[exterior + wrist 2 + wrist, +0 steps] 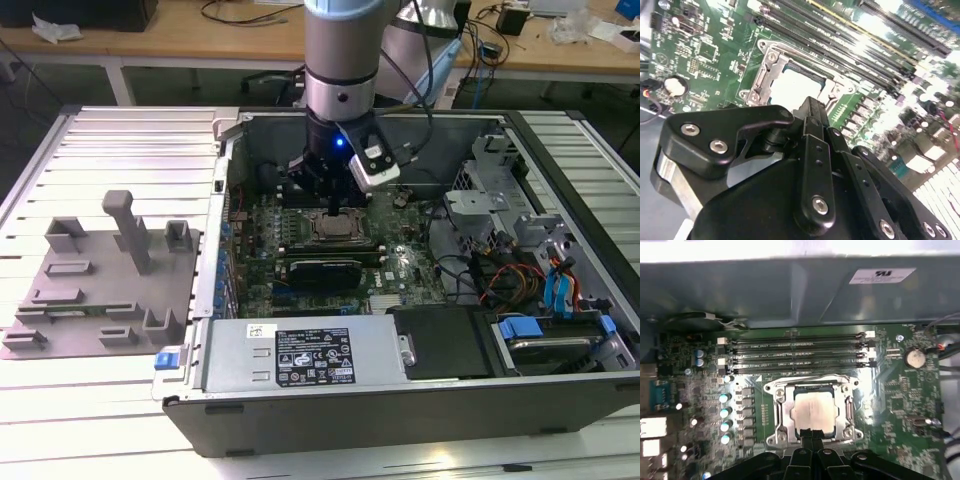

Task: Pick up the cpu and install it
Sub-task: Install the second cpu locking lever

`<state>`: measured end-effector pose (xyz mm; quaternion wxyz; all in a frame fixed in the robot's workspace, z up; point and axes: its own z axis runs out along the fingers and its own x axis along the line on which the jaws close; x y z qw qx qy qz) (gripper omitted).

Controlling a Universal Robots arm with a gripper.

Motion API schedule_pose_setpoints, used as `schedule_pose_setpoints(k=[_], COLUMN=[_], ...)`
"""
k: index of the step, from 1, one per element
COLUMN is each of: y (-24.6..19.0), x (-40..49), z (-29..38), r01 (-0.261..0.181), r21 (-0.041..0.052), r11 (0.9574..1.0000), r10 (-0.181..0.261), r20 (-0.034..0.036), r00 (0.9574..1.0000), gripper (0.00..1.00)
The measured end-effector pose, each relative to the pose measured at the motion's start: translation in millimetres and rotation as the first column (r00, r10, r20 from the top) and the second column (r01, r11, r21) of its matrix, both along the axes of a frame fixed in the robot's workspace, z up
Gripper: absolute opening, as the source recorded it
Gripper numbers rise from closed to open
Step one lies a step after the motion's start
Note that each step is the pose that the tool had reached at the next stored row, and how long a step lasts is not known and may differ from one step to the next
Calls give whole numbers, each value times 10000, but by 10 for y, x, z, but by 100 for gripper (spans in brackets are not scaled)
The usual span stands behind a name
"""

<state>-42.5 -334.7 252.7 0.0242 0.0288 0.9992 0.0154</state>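
Note:
The cpu [814, 411], a pale silvery square, lies flat inside the metal socket frame [774, 410] on the green motherboard; in the second wrist view the cpu [792, 89] looks bright white. My gripper [810, 434] hovers just above the chip's edge, its dark fingers pressed together with nothing between them. In the exterior view the gripper [328, 206] hangs over the cpu [333, 227] inside the open computer case. In the second wrist view the gripper [811, 106] points down at the socket.
Memory slots [800, 352] run beside the socket, with the case wall [790, 290] behind them. A grey fixture tray [100, 290] with posts lies at the exterior view's left. The power supply [300, 355] and drive cables [520, 280] crowd the case.

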Motion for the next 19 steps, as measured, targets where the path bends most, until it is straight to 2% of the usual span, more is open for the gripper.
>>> schedule_pose_setpoints(k=[4, 7, 9, 12, 19], y=[0, 1, 1, 0, 0], x=[2, 21, 64, 135, 136], z=[2, 2, 2, 3, 2], r01=[-49, -405, -575, -631, -631], r21=[-13, -13, -12, -13, -12], r11=[10000, 9992, 9983, 9980, 9980], r10=[49, 405, 575, 631, 631], r20=[1, 2, 1, 0, 1], r00=[10000, 9992, 9983, 9980, 9980], gripper=[11, 11, 11, 11, 11])
